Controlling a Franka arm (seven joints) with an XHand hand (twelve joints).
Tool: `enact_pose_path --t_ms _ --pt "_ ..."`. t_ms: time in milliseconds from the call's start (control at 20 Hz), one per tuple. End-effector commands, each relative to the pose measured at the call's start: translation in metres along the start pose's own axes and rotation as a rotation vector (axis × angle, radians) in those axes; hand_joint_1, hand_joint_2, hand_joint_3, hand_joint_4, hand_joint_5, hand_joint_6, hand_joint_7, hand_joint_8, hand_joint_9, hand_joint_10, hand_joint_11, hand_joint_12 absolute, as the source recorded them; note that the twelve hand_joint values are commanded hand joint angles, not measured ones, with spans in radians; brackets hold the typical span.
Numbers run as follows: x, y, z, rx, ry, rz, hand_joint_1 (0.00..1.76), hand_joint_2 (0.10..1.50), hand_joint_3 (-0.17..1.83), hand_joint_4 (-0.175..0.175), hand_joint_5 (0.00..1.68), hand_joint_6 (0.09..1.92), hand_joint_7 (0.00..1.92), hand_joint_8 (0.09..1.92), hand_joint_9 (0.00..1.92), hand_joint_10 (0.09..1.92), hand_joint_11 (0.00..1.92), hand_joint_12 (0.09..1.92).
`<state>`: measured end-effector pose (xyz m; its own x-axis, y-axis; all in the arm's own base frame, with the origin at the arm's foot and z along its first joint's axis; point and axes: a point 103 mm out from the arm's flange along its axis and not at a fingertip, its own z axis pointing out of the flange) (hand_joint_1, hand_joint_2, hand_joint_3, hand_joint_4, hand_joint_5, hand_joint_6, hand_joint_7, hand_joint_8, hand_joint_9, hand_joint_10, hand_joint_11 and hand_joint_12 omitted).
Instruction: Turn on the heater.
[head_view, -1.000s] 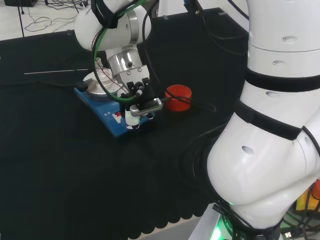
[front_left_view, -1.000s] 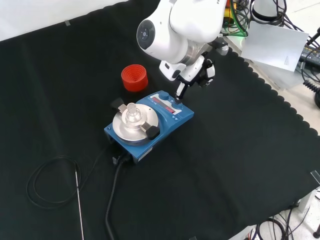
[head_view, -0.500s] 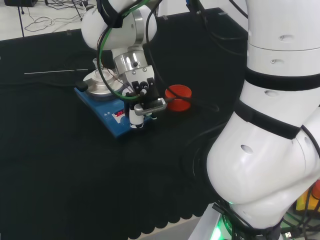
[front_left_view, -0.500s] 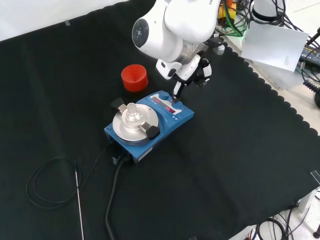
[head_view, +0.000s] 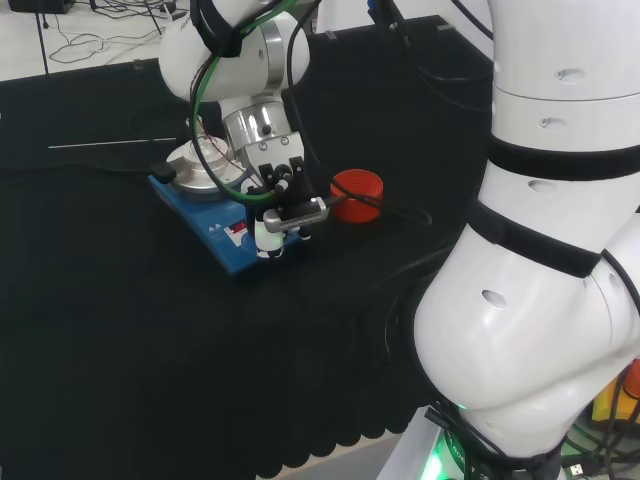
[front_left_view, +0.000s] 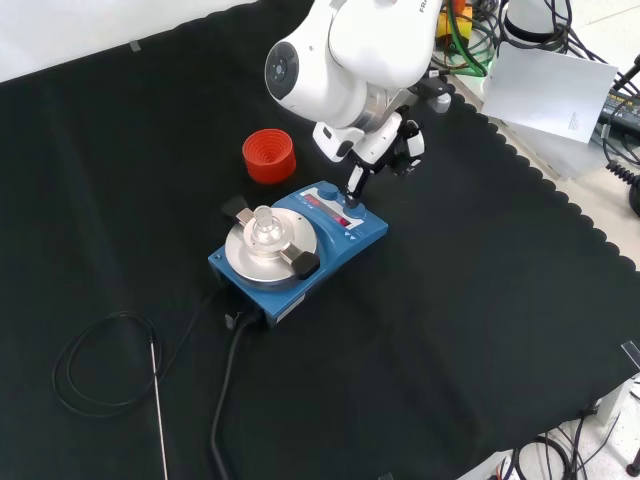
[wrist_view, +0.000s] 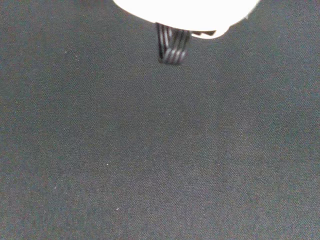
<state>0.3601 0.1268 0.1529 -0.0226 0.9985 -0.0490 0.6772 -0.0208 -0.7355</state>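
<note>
Dropped back onto the heater (front_left_view: 300, 245) panel at its 2 o'clock edge, hand (front_left_view: 385, 150) poking one straight finger (front_left_view: 352, 187), switch-press underway, next needing only a clean lift off

Front view: the heater (front_left_view: 300, 240) sits mid-cloth (front_left_view: 480, 330), a small glass vessel (front_left_view: 263, 224) on its round plate (front_left_view: 270, 252) and the ribbed stand (front_left_view: 269, 156) just behind it — apart from it. The hand (front_left_view: 375, 160) hangs over the heater's right end, one finger (front_left_view: 352, 185) reaching down to the control panel (front_left_view: 335, 212). A cable (front_left_view: 225, 400) runs from the heater's near-left end toward the front edge — a thin rod (front_left_view: 158, 410) and wire loop (front_left_view: 90, 370) lie to its left.
</note>
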Motion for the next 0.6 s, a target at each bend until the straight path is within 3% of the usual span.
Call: enact_pose_path --t_ms 50,600 --pt "0.002 0.001 0.002 0.009 -0.001 0.000 1.41 0.64 1.08 -0.030 0.40 0.23 1.44 1.66 1.63 1.51 1.20 1.32" --pt "-0.011 0.002 0.001 0.009 0.012 -0.006 1.41 0.64 1.09 -0.032 0.41 0.25 1.44 1.66 1.63 1.51 1.20 1.32"
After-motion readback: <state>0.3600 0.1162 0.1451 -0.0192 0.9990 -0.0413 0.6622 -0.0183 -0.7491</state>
